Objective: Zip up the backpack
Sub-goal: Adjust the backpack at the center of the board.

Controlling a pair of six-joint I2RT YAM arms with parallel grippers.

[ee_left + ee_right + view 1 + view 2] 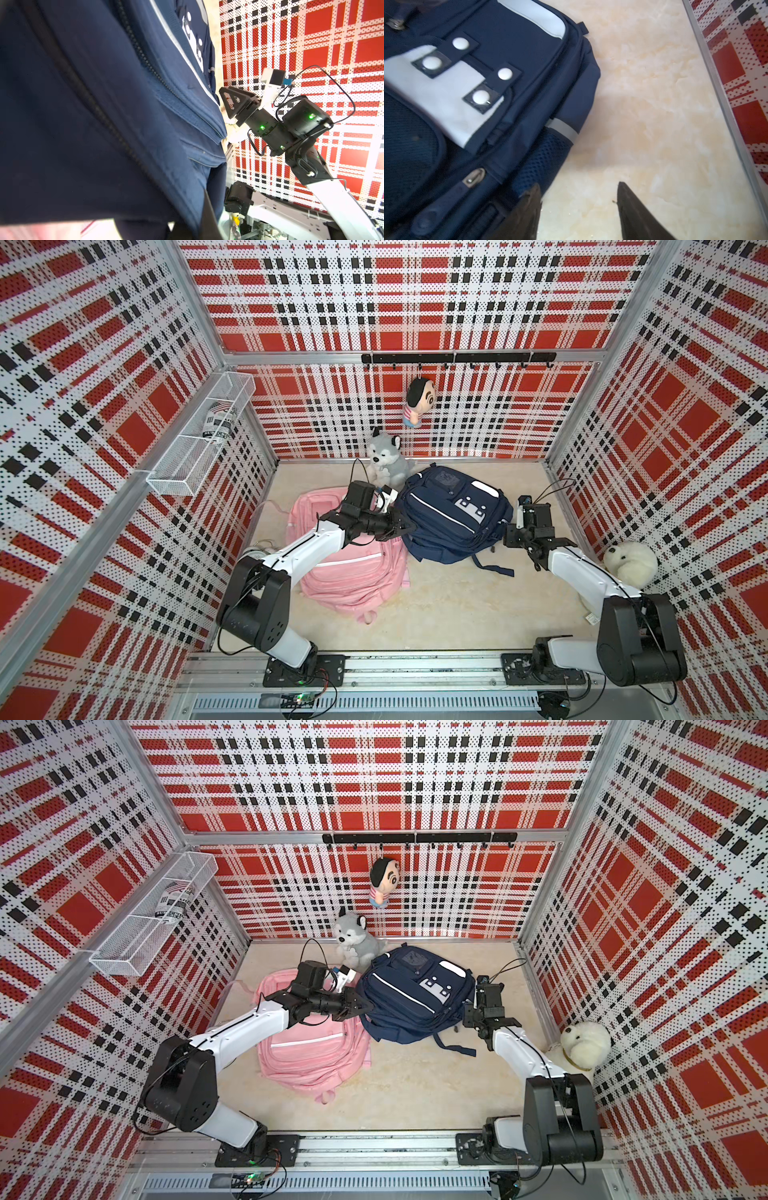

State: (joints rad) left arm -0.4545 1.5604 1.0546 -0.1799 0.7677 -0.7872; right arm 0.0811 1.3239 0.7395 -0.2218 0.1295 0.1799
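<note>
Presently, the navy backpack [453,518] is seen lying on the surface [457,614]; the left gripper [405,527] is closed at its edge, while the right gripper [579,185] is held apart beside it.

One navy backpack [453,514], one pink backpack [353,572], three plush toys [386,458] [417,402] [629,564]

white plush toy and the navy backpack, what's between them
The right arm lies between the white plush toy and the navy backpack, its open right gripper beside the backpack, shown in both top views.
</note>
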